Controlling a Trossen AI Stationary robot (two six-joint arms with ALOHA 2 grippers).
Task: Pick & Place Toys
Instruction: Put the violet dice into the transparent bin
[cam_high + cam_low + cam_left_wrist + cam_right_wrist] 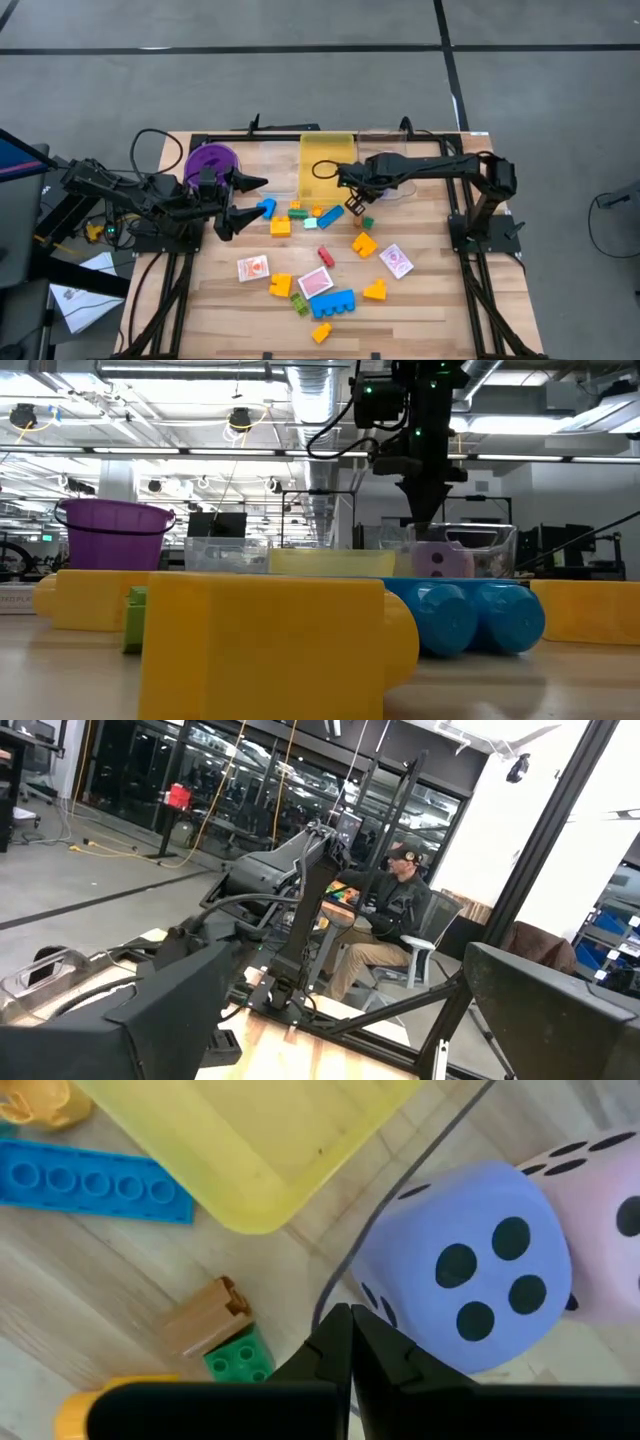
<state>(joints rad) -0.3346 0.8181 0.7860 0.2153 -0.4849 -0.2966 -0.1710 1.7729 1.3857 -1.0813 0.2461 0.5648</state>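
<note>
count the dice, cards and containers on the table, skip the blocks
dice: 2, purple die and pink die
playing cards: 3
containers: 4, purple bucket, yellow bin, two clear bins
total: 9

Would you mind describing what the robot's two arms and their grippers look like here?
Both arms are black, built of slim jointed links with black cables looping along them. The left gripper has two long, tapering black fingers. The right gripper ends in similar dark, pointed fingers, matte and angular in its wrist view. In the low view, small green indicator lights glow on the arm's upper housing.
</note>
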